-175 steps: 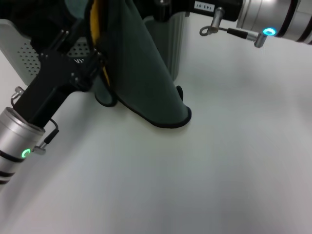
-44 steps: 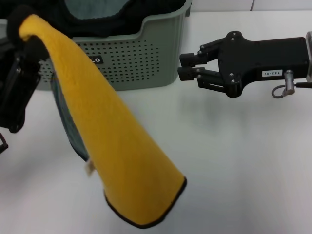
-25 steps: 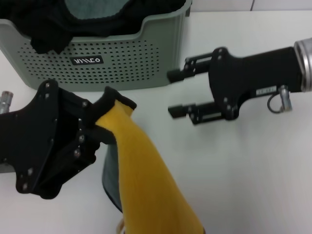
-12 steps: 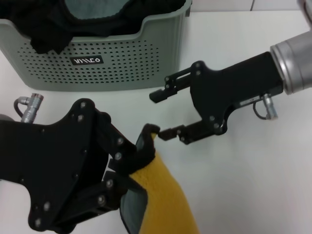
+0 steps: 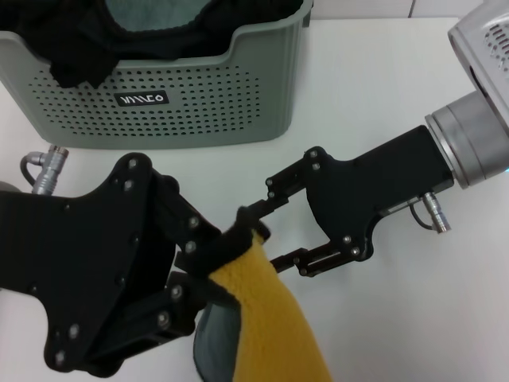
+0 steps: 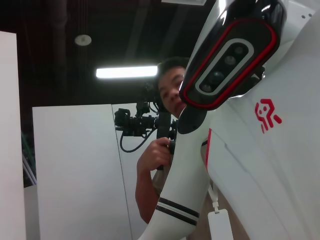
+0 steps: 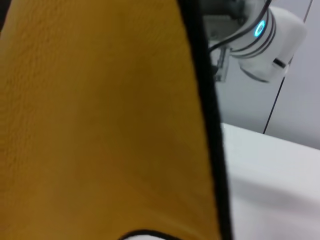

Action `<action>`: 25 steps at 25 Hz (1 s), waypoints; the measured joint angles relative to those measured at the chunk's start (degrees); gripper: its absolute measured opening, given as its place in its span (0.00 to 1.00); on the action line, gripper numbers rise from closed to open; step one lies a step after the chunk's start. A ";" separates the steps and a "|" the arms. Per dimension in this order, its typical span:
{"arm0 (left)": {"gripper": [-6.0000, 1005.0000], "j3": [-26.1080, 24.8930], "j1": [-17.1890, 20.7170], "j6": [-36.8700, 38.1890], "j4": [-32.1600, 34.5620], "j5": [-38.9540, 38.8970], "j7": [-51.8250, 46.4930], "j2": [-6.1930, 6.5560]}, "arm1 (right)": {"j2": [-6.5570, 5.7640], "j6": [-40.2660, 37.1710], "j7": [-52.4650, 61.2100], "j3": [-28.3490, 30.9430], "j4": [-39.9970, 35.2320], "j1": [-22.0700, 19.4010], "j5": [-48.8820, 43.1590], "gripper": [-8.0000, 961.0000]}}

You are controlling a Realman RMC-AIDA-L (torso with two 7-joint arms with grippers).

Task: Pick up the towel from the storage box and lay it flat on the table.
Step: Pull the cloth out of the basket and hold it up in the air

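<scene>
Right now your left claw (image 5: 219, 255) is clamped on the top corner of the towel (image 5: 266, 326), which hangs yellow side out, clear of the storage box (image 5: 199, 95) and above the white counter (image 5: 413, 318). Your right claw (image 5: 258, 235) is partly open, gripping nothing, its fingers either side of that same pinched corner. Dark cloths (image 5: 87, 36) lie in the box.

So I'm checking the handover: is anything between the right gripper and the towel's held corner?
Nothing visible. The right gripper is open, its fingers either side of the towel corner that the left gripper holds above the table.
</scene>
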 joint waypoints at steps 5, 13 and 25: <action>0.02 0.02 0.26 0.00 0.03 -0.02 0.05 -0.11 | 0.03 -0.01 -2.01 -0.03 0.02 -0.65 -0.01 0.56; 0.02 0.02 0.23 0.00 0.07 -0.08 0.06 -0.24 | 0.03 -0.27 -4.96 0.26 0.25 -1.18 -0.03 0.34; 0.02 0.02 0.66 0.00 0.07 -0.78 0.06 -0.34 | 0.03 -0.49 -7.58 0.51 0.22 -1.83 -0.12 0.19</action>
